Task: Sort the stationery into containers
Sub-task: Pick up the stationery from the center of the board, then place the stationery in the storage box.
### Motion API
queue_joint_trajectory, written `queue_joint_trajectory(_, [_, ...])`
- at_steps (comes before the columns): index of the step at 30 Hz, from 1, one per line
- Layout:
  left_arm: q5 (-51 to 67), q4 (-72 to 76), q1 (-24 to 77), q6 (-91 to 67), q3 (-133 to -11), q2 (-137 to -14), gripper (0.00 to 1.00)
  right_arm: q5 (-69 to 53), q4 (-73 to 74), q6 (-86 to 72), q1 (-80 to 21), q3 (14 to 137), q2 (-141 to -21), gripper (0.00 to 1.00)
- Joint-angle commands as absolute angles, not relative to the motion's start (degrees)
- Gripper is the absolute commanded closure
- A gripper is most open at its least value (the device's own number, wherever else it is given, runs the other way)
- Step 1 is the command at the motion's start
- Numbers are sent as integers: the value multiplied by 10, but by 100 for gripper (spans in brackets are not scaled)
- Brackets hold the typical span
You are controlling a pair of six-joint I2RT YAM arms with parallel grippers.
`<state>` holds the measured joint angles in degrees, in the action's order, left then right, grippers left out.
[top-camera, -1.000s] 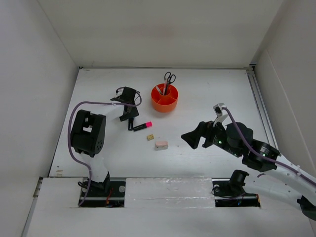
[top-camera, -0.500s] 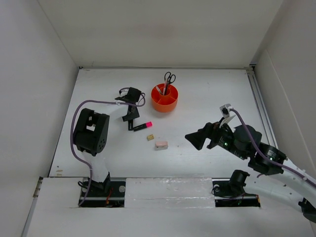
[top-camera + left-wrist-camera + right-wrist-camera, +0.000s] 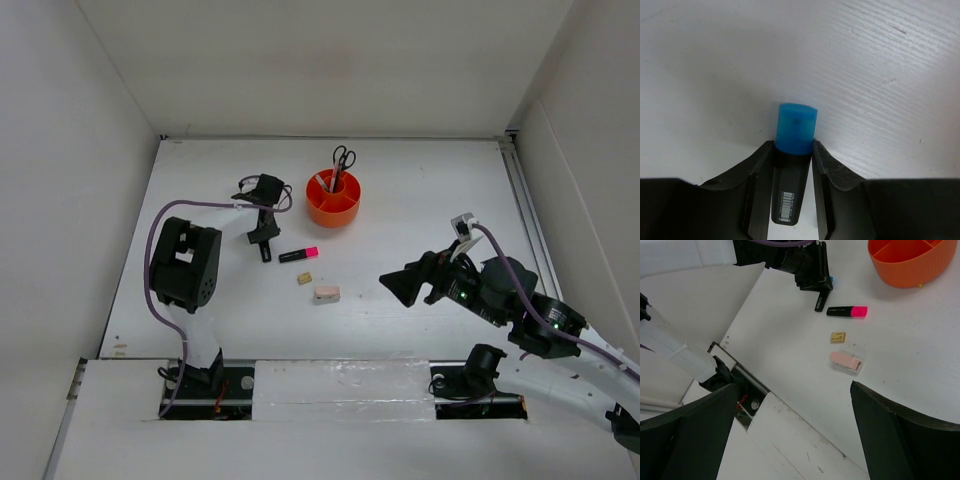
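Note:
My left gripper (image 3: 264,237) is down at the table, shut on the blue-capped highlighter (image 3: 792,165); the blue cap sticks out past the fingertips and the black barrel lies between the jaws. The pink-capped highlighter (image 3: 298,254) lies on the table just right of it, also in the right wrist view (image 3: 847,311). A small tan eraser (image 3: 304,278) and a pinkish eraser (image 3: 326,294) lie below it. The orange organiser (image 3: 333,199) holds the black-handled scissors (image 3: 342,158) upright. My right gripper (image 3: 393,288) is open and empty, raised at the right. Pens and pencil are not clearly visible.
White walls enclose the table on the left, back and right. A metal rail (image 3: 528,215) runs along the right edge. The arm bases (image 3: 210,385) sit at the near edge. A purple cable (image 3: 200,208) loops from the left arm.
The left gripper stayed nearly in place with the blue-capped highlighter; the pink-capped highlighter now lies a little further right. The right arm shifted slightly to the right.

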<state>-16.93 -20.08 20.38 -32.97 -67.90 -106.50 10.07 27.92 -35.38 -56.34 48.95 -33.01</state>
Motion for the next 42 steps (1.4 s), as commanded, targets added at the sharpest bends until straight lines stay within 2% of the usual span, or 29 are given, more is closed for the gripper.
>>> queue_joint_trajectory(1, [-199,-250,188,-341,-672,-1085,100,105,272,-345,-568,490,-326,1])
queue_joint_trajectory(7, [-343,-313,232,-380,-777,-1035,100,116,278,-345,-568,490,-321,1])
queue_joint_trajectory(11, [-347,-252,232,-356,-816,-960,100,121,278,-351,-568,490,-321,1])
queue_joint_trajectory(13, [-305,-184,232,-335,-806,-922,100,121,278,-351,-568,490,-321,1])
queue_joint_trajectory(14, [-286,-90,232,-324,-773,-881,100,121,278,-351,-568,490,-321,1])
queue_joint_trajectory(17, [-159,53,232,-267,-701,-821,100,127,283,-356,-568,496,-321,1])
queue_joint_trajectory(18, [-134,120,232,-257,-693,-816,100,127,288,-356,-568,496,-321,1])
queue_joint_trajectory(23, [-2,224,227,-243,-687,-827,100,132,304,-361,-568,501,-316,1])
queue_joint_trajectory(26, [41,354,227,-249,-627,-814,100,132,304,-373,-568,506,-309,1])
queue_joint_trajectory(33, [80,468,227,-236,-602,-851,100,120,323,-384,-568,512,-298,1])
queue_joint_trajectory(42, [58,585,227,-286,-555,-908,100,126,335,-384,-568,524,-303,1])
